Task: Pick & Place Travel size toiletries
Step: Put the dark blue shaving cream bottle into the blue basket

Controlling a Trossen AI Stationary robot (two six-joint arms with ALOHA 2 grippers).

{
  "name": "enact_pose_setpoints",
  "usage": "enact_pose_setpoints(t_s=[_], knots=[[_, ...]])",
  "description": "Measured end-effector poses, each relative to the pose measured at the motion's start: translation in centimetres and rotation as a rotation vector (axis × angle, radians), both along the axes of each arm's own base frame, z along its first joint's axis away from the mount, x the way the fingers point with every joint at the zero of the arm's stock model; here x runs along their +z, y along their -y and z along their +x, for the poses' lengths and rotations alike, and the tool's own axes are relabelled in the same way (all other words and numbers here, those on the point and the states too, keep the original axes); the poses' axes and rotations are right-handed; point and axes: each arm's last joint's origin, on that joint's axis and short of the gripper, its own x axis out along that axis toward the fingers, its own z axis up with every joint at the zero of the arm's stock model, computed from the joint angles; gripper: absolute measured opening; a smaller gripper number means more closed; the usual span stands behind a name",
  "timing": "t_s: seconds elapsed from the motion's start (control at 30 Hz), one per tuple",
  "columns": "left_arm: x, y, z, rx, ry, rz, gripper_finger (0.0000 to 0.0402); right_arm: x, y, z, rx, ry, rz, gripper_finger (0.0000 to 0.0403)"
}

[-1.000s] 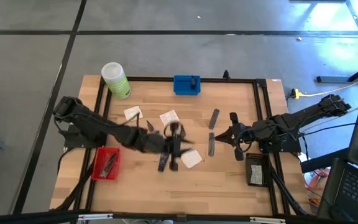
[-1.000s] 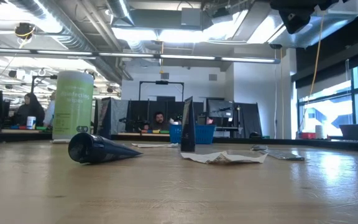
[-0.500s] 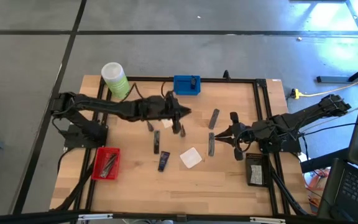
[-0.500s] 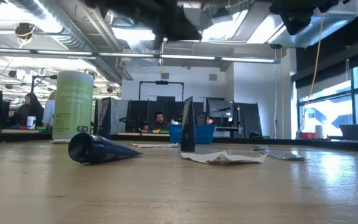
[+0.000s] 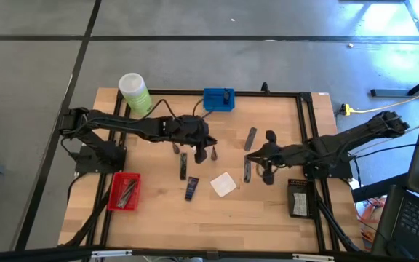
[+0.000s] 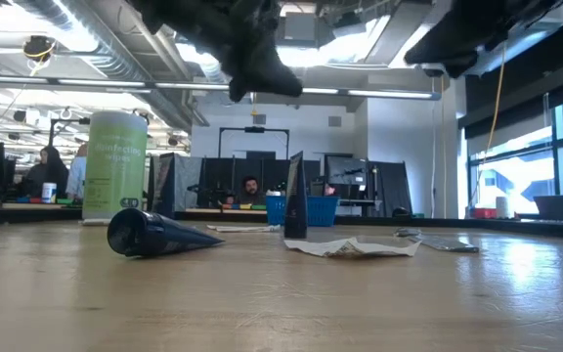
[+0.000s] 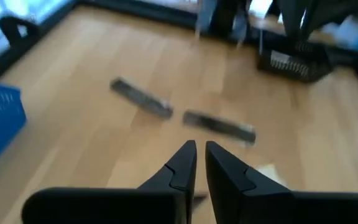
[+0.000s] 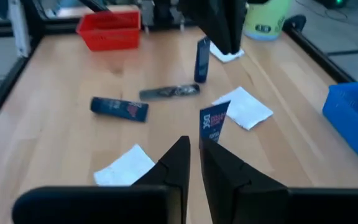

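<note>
Small toiletries lie spread over the wooden table. Two slim grey tubes [image 5: 250, 138] [image 5: 247, 169] lie flat on its right half and also show in the left wrist view [image 7: 142, 99] [image 7: 219, 124]. A white sachet [image 5: 224, 184], a navy tube [image 5: 191, 189] and a dark slim item [image 5: 183, 166] lie near the middle. A small dark pack [image 8: 213, 127] stands upright. My left gripper [image 5: 204, 143] hovers shut over the table's middle, above the items. My right gripper [image 5: 262, 156] is slightly open, just right of the grey tubes, touching nothing.
The light-green bottle [image 5: 135, 93] stands at the far left corner. A blue tray [image 5: 218, 99] sits at the far edge, a red tray [image 5: 124, 191] near left and a black tray [image 5: 299, 198] near right. People sit in the room behind.
My left arm swung from the table's middle toward the far edge, then settled slightly nearer, beside the upright dark pack. My right gripper moved a little toward the table's left, closer to the grey tubes. No item on the table has visibly shifted.
</note>
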Motion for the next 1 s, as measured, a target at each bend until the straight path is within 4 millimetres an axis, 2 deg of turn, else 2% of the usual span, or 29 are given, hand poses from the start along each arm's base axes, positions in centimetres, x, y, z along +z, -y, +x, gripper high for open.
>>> enact_pose_setpoints(t_s=[0.2, 0.37, 0.5, 0.7, 0.83, 1.0], knots=[[-1.0, 0.4, -0.7, 0.005, -0.135, 0.058, 0.0021, -1.4, 0.1, 1.9, -0.034, -0.048, -0.013, 0.005], [-1.5, 1.1, -1.0, -0.127, -0.209, 0.13, 0.0022, -1.4, 0.3, 2.6, -0.053, -0.055, -0.014, 0.0064], [-1.5, 2.4, -1.0, -0.313, -0.217, 0.295, 0.0033, -0.8, 0.6, 2.9, -0.056, -0.041, 0.0, 0.0073], [-0.4, 3.4, -0.7, -0.324, -0.241, 0.489, 0.0077, -0.7, 0.8, 3.0, -0.037, -0.046, 0.016, 0.0083], [0.3, 3.3, -0.2, -0.29, -0.24, 0.541, 0.0124, -0.8, 0.8, 3.0, -0.015, -0.053, 0.03, 0.0085], [-0.1, 2.8, 1.1, -0.247, -0.251, 0.642, 0.0164, -0.8, 0.8, 3.0, -0.015, -0.062, 0.027, 0.0078]])
